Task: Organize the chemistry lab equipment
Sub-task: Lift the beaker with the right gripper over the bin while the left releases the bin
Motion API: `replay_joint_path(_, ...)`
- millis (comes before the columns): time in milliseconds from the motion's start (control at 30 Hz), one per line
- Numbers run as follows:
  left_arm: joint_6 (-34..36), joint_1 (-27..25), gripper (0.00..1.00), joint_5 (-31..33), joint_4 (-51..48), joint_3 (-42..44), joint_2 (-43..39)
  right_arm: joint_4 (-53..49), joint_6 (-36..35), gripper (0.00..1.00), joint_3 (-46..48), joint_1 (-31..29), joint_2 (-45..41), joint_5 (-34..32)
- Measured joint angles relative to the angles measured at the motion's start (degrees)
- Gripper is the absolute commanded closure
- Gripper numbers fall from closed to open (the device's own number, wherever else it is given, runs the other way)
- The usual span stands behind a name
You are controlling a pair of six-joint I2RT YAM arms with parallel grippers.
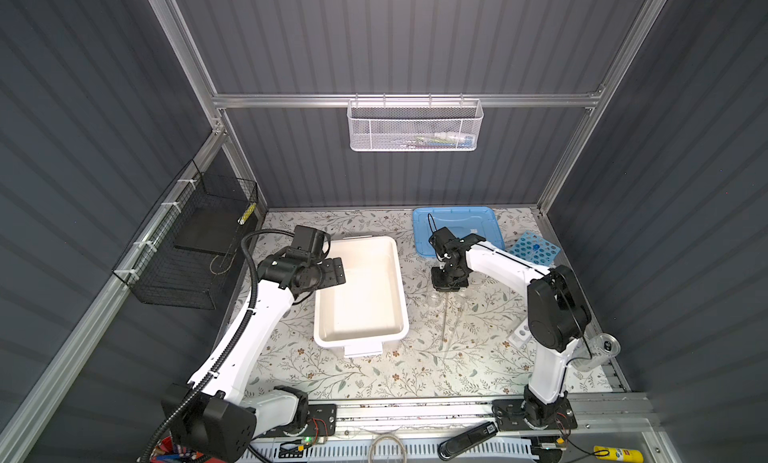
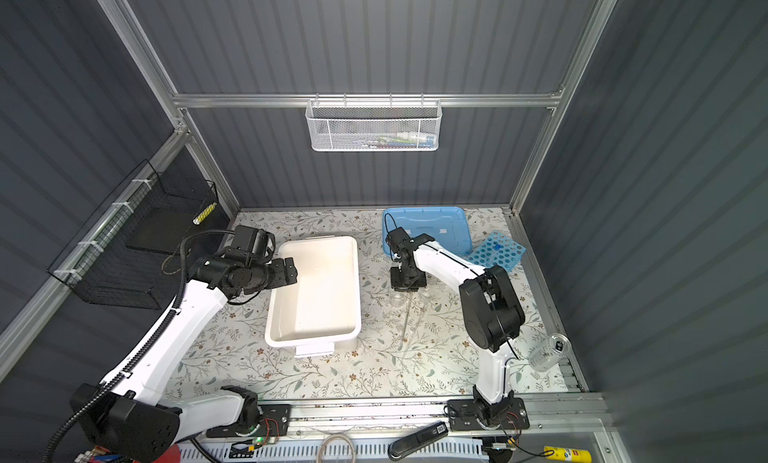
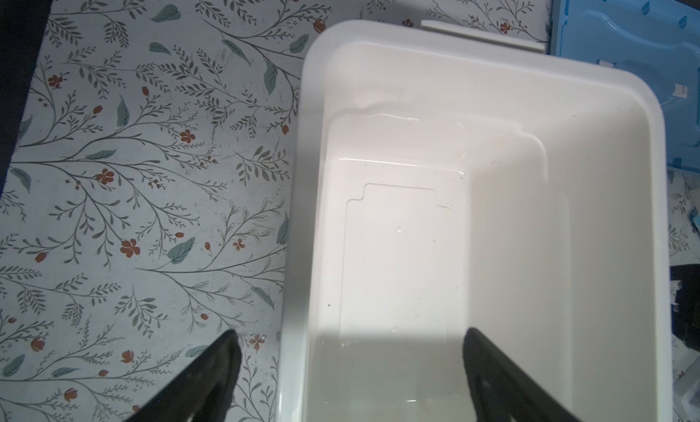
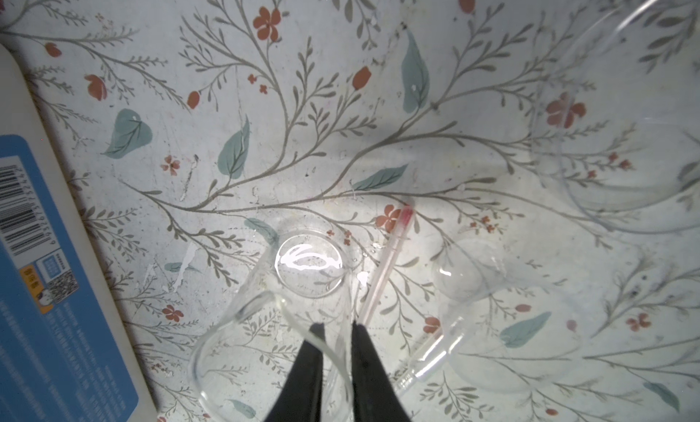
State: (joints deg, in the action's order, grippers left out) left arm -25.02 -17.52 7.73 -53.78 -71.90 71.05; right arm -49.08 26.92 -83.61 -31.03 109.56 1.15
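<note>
Your right gripper (image 4: 336, 331) hangs over the small clear beaker (image 4: 272, 318), which stands near the middle of the surface, right of the white tub (image 1: 361, 340). Its jaws are narrow with the beaker's rim between them, but you cannot tell whether they pinch the glass. A thin rod (image 4: 382, 272) with a red tip lies just beside the beaker, and a clear flask (image 4: 500, 310) lies past it. Your left gripper (image 3: 350, 340) is spread wide, straddling the tub's left wall. The blue rack (image 1: 534, 247) sits at the far right corner.
</note>
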Motion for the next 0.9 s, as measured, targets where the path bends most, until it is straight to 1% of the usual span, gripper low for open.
replay_joint_path(300,1.31,3.34,0.07,-0.55,0.31,-0.04,0.02,0.94,0.31,0.89,0.55,0.00,0.63,-0.02)
replay_joint_path(667,1.77,3.76,0.07,-1.75,1.18,-0.04,0.02,1.01,1.20,0.97,0.92,0.00,0.02,-0.07)
replay_joint_path(900,1.99,4.28,0.07,-2.19,2.54,0.07,0.07,0.17,1.44,1.00,0.76,-0.04,-4.55,-0.07)
